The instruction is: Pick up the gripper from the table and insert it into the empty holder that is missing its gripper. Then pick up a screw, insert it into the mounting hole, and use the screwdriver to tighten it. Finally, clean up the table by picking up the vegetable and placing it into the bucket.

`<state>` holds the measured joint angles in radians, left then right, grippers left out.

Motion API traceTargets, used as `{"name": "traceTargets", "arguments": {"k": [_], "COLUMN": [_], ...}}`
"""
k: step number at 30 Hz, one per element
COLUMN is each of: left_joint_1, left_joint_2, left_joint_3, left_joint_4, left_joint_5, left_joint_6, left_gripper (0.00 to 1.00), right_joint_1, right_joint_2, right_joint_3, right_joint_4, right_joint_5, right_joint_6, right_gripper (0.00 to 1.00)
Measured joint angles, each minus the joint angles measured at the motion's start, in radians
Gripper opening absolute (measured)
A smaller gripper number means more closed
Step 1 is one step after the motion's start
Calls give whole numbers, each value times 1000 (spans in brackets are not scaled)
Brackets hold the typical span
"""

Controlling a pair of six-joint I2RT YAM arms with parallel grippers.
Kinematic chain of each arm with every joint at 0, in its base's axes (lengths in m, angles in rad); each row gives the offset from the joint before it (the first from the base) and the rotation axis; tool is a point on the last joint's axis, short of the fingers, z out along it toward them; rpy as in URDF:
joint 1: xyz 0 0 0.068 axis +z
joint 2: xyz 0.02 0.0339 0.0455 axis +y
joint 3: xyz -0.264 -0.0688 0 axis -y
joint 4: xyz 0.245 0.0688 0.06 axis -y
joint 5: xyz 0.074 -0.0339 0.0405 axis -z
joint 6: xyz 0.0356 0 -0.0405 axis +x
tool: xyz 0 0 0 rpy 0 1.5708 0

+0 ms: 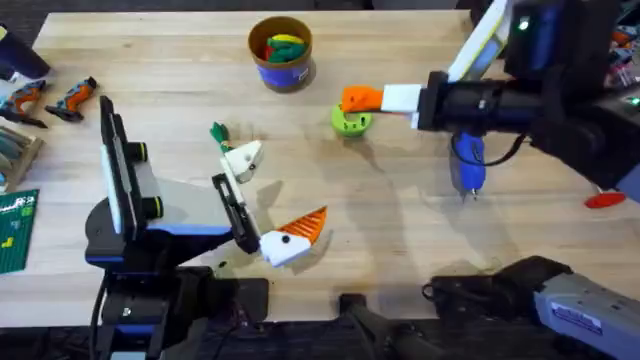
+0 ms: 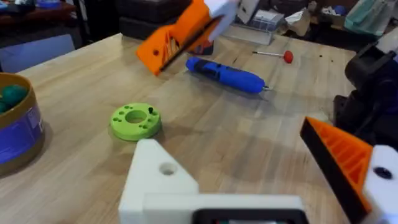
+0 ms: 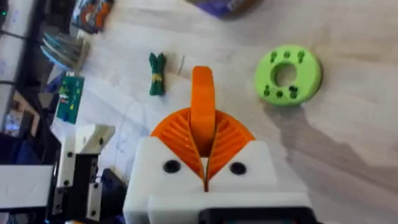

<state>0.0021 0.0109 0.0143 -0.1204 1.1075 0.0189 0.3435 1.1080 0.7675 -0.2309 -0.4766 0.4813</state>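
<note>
Status: the orange fingertip [image 3: 203, 102] (the task's "gripper") is off the table, clamped between the right gripper [image 3: 204, 140] pads, above the table near the green disc [image 1: 351, 121]. Insertion is not yet done: the bare holder [image 1: 243, 157] on the left gripper [image 1: 272, 200] is still empty, its other mount carrying an orange tip. The left gripper is spread wide, low over the table [image 1: 400, 230]. Remaining: screw, blue screwdriver [image 1: 466, 163] (lying on the table), and the green vegetable [image 1: 218, 132], lying near the holder, to the bucket [image 1: 281, 52].
</note>
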Motion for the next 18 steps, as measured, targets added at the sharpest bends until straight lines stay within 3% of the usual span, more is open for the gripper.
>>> {"name": "traceTargets", "arguments": {"k": [15,18], "left_joint_1": [0,0], "left_joint_2": [0,0], "left_joint_3": [0,0], "left_joint_4": [0,0], "left_joint_5": [0,0], "left_joint_6": [0,0], "left_gripper": [986,986], "right_joint_1": [2,10], "right_joint_2": [58,84], "right_joint_3": [-53,-64], "right_joint_4": [10,73], "right_joint_5": [-42,-87], "right_joint_6": [14,18], "right_gripper": [15,15]}}
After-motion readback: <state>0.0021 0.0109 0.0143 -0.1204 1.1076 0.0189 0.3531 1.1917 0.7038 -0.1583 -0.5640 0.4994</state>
